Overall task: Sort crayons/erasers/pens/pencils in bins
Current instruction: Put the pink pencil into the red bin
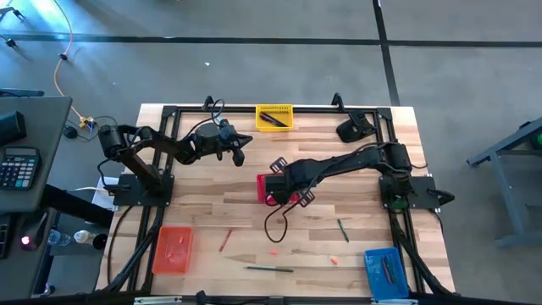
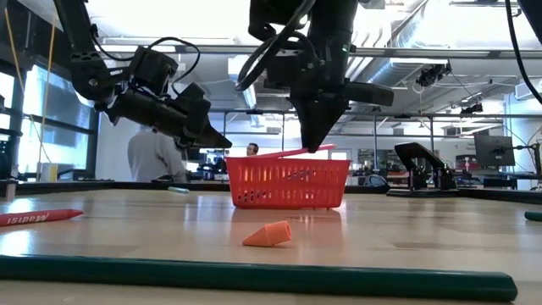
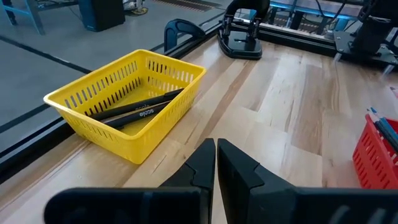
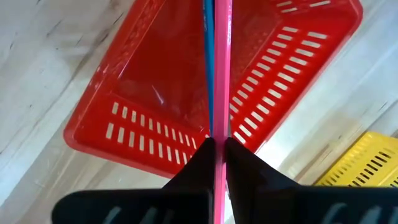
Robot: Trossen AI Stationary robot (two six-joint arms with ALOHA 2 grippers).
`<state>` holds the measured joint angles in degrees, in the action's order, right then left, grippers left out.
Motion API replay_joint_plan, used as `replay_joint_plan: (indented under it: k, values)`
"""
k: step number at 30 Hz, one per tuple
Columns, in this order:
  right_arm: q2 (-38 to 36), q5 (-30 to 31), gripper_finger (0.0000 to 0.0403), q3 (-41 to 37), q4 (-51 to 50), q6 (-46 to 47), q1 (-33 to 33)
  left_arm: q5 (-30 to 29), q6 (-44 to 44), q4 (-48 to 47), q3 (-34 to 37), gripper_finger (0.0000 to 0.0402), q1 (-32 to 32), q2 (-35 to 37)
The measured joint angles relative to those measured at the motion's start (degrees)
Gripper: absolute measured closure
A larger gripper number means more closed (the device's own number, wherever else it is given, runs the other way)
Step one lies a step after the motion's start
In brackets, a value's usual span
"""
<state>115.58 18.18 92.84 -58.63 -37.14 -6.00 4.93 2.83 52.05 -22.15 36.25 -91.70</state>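
Yellow bin (image 3: 124,102): at the far edge of the table, holding black pens (image 3: 134,111); that part of the sorting looks begun.
Red bin (image 4: 186,93): near the middle of the table, directly under the right arm's pincer; a blue pencil (image 4: 207,62) lies along it.
Orange bin (image 1: 173,249): at the near left of the table; something small and pale lies in it, too small to name.
Blue bin (image 1: 385,269): at the near right corner, with a dark stick inside that I cannot identify.
Right pincer (image 4: 217,144): clamped on a pink pencil (image 4: 222,68), which runs out from between the fingers and over the red bin. In the low view the pencil slopes across the bin's rim; whether it touches the rim I cannot tell.
Left pincer (image 3: 216,152): fingers together, holding nothing, hovering above the table just short of the yellow bin.
Still loose on the table: a long green pencil (image 2: 254,277) at the near edge, an orange eraser (image 2: 268,234) a little beyond it, a red crayon (image 2: 38,217) to one side, and another green stick (image 1: 343,230) towards the right.
Progress, as I judge it: roughly midway. All four bins have something in them, several pieces wait on the wood, and the pink pencil is held over its bin but not yet released.
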Motion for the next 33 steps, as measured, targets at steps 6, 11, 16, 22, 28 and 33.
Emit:
replay_joint_plan:
  k: [6, 11, 16, 22, 28, 33]
  values:
    - [0.0, -1.2, 0.0398, 0.0, 0.1, -0.8, 0.0, 0.0, 0.0, 0.0, 0.0, 0.0394, 0.0, 0.0]
    - [0.0, -1.2, 0.0398, 0.0, 0.2, -0.9, 0.4, 0.0, 0.0, 0.0, 0.0, 0.0394, 0.0, 0.0]
    - [0.0, 1.3, 0.0398, 0.0, 0.1, -2.9, 1.4, 0.0, 0.0, 0.0, 0.0, 0.0394, 0.0, 0.0]
    - [0.0, 2.8, 0.0398, 0.0, -0.6, -5.2, 2.3, 0.0, 0.0, 0.0, 0.0, 0.0394, 0.0, 0.0]
    - [0.0, 1.4, 0.0398, 0.0, -0.6, -6.8, 2.3, 0.0, 0.0, 0.0, 0.0, 0.0394, 0.0, 0.0]
    - [0.0, 0.8, 0.0382, 0.0, -0.1, -7.1, 2.3, 0.0, 0.0, 0.0, 0.0, 0.0394, 0.0, 0.0]
